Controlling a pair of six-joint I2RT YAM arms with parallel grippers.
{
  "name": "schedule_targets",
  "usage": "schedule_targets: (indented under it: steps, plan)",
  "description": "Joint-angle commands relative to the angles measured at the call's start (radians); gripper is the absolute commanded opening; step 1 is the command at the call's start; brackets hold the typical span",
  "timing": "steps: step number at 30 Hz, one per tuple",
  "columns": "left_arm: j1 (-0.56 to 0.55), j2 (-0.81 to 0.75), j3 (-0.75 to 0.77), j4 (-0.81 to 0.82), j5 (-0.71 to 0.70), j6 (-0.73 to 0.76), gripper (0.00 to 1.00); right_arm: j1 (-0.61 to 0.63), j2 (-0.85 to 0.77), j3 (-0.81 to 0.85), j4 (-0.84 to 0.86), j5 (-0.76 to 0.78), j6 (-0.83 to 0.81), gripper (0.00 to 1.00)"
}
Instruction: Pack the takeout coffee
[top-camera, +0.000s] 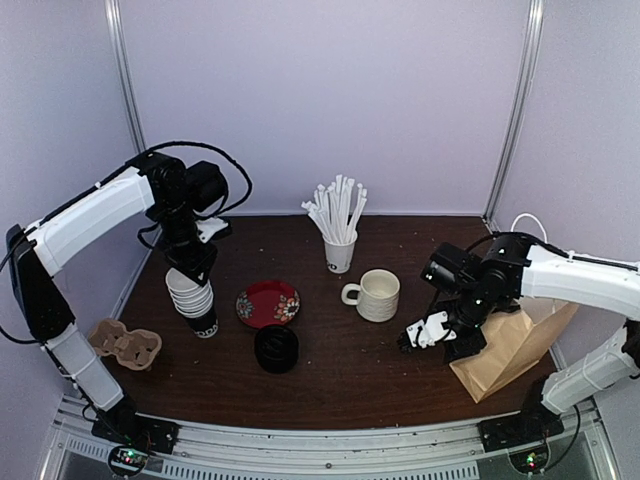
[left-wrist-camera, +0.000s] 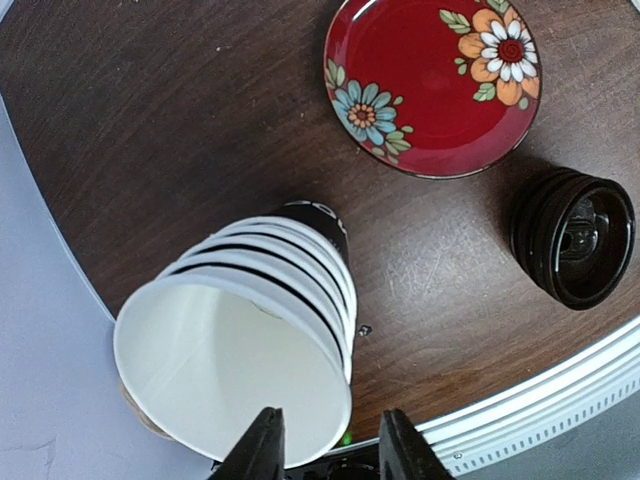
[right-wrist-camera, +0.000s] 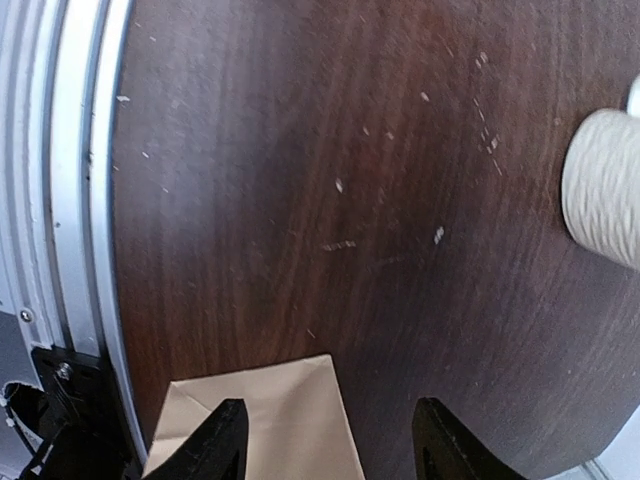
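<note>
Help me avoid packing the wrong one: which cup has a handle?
The cream ribbed mug, mid-table; the straw cup and stacked paper cups have none.

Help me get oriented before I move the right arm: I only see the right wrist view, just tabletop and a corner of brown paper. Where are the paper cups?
Observer: A nested stack of paper cups stands on the left side of the table, right under the left gripper.
Operator: Are the lids on?
Observer: No. The black lids sit in their own stack to the right of the cups, apart from them.
Operator: And my brown paper?
Observer: It's a whole paper bag lying at the table's right edge, below the open right gripper.
</note>
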Motion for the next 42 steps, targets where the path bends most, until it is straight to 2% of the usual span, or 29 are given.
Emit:
schedule_targets:
  steps: [1,6,13,21,30,36,42]
  plan:
    - [0.004,0.028,-0.009,-0.002,-0.026,0.013,0.33,-0.131,-0.032,-0.003,0.008,0.036,-0.072,0.59]
    - [0.006,0.045,-0.007,-0.001,-0.035,0.013,0.26,-0.212,-0.037,0.000,0.046,-0.015,-0.077,0.60]
    - [0.010,0.050,-0.013,-0.001,-0.024,0.019,0.15,-0.209,-0.035,0.035,0.059,-0.121,-0.032,0.61]
    - [0.012,0.054,0.021,-0.039,-0.008,0.018,0.00,-0.206,-0.043,0.053,0.074,-0.148,-0.016,0.61]
    - [0.008,0.014,0.136,-0.131,-0.104,-0.008,0.00,-0.205,-0.030,0.056,0.095,-0.155,-0.011,0.61]
    - [0.005,0.003,0.126,-0.128,-0.141,-0.016,0.00,-0.205,-0.014,0.063,0.110,-0.163,-0.001,0.61]
    - [0.004,0.012,0.061,-0.102,-0.413,-0.032,0.00,-0.205,-0.003,0.065,0.133,-0.171,0.018,0.60]
